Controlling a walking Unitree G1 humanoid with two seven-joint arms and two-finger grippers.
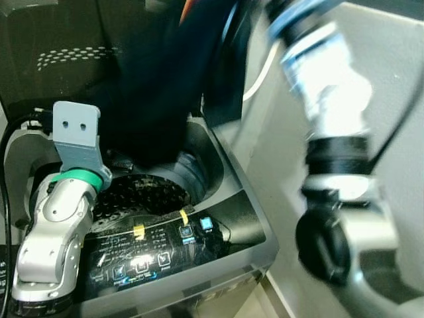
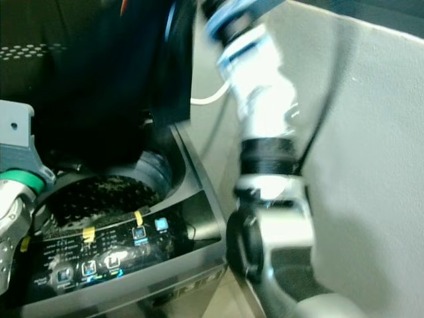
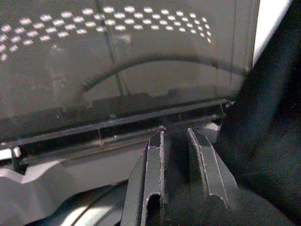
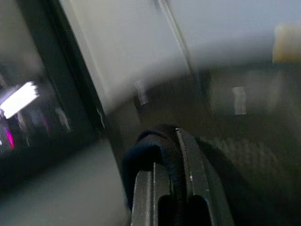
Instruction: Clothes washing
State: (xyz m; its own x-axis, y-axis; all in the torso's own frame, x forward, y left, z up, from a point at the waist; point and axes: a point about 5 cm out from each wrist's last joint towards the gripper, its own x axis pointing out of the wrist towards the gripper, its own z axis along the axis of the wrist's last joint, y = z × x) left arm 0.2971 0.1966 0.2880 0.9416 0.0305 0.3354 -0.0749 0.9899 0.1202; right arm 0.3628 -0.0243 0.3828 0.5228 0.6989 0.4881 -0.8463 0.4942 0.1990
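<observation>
A top-loading washing machine (image 1: 252, 255) stands before me with its lid (image 3: 117, 70) raised. A dark garment (image 1: 159, 86) hangs over the perforated drum (image 1: 142, 192), its lower end at the drum's mouth. My right arm (image 1: 331, 132) reaches up at the right, blurred. In the right wrist view, my right gripper (image 4: 176, 136) is shut on a fold of dark blue cloth (image 4: 146, 155). My left arm (image 1: 59, 218) rests over the machine's left rim. My left gripper (image 3: 175, 134) points at the lid hinge, slightly open with nothing between its fingers, beside the dark garment (image 3: 277, 117).
The lit control panel (image 1: 152, 252) with yellow tape tabs runs along the machine's front edge. A pale wall (image 1: 397, 99) stands close on the right. A white cable (image 2: 209, 99) hangs behind the machine. The raised lid closes off the back.
</observation>
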